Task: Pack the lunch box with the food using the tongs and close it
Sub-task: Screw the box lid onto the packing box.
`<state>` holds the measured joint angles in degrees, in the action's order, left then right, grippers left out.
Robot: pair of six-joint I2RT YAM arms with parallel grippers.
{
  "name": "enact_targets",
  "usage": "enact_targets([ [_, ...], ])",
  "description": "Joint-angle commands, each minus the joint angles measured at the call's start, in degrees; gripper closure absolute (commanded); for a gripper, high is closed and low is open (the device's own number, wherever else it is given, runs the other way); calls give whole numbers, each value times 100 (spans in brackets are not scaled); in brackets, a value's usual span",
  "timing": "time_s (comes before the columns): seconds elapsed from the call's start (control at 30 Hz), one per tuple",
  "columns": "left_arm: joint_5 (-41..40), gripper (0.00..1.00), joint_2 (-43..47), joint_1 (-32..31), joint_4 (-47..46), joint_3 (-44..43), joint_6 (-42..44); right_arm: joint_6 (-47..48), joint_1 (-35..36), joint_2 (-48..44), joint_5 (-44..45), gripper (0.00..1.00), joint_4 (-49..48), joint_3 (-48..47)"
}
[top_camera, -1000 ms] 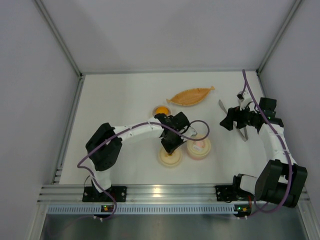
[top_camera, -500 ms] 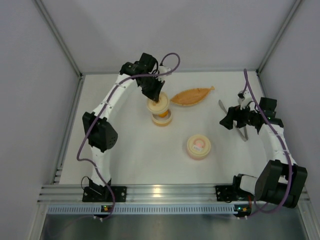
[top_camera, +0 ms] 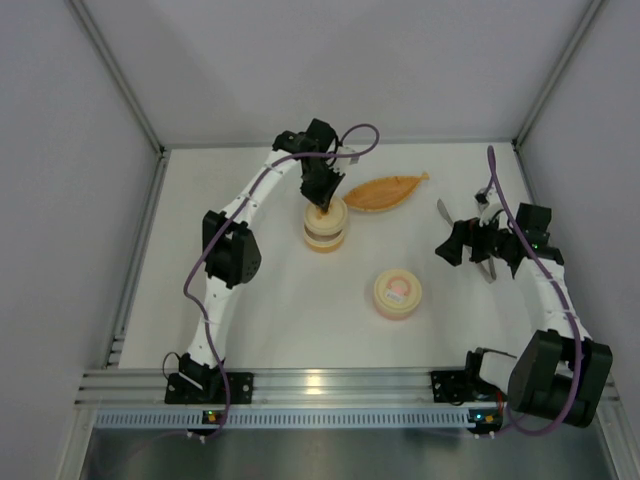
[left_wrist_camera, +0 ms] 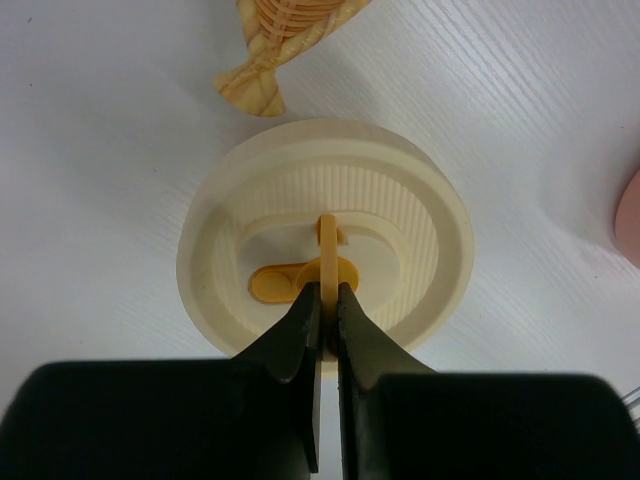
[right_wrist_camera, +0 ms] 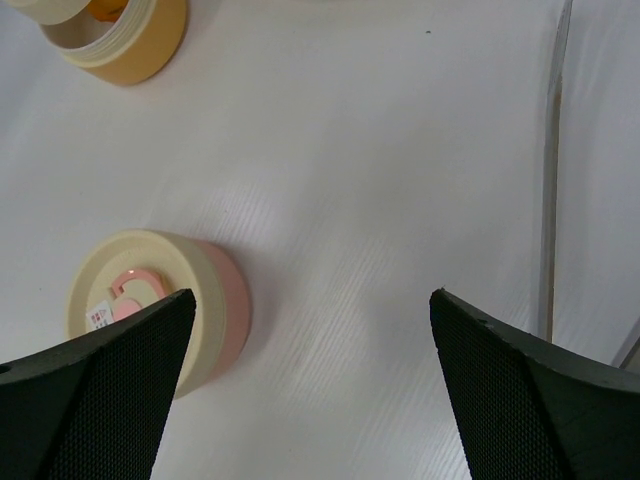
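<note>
1. The left gripper (left_wrist_camera: 328, 295) has its jaws shut tight on the thin handle that stands up on the cream lid (left_wrist_camera: 325, 250).
2. A second ago this arm was near the middle of the bench (top_camera: 250, 300), next to the pink box (top_camera: 397, 292). Now it reaches to the far side.
3. The lid now sits over the orange lunch box (top_camera: 325, 243). Half a second ago it was a bit off to the far left of the box.
4. In the right wrist view a bit of orange food (right_wrist_camera: 108, 8) shows in the lunch box, under the lid's edge.
5. The leaf dish (top_camera: 382, 192) lies just right of the lunch box, as before.
6. The right gripper (right_wrist_camera: 312, 295) has its jaws wide open with nothing in them. They are wider than a second ago.
7. The tongs (top_camera: 441, 210) lie on the bench at the far right, partly hidden under the right gripper, in the same place as before.
</note>
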<state>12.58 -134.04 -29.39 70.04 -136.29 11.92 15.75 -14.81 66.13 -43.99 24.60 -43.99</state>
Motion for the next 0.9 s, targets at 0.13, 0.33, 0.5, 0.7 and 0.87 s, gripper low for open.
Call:
enact_targets([
  [0.13, 52, 100, -61, 29, 133, -214, -32, -54, -40, -162, -163, 1, -412, -57],
  [0.33, -27, 100, -149, 29, 141, -144, -41, -19, -40, -126, -172, 1, -412, -66],
  [0.5, -63, 100, -184, 29, 107, -38, -32, -19, -40, -126, -207, 1, -430, -57],
  [0.7, -177, 100, -210, 29, 45, 146, -23, -19, -40, -109, -242, 1, -421, -119],
  [0.87, -142, 100, -184, 29, 98, 243, -6, -10, -40, -56, -259, 1, -412, -145],
])
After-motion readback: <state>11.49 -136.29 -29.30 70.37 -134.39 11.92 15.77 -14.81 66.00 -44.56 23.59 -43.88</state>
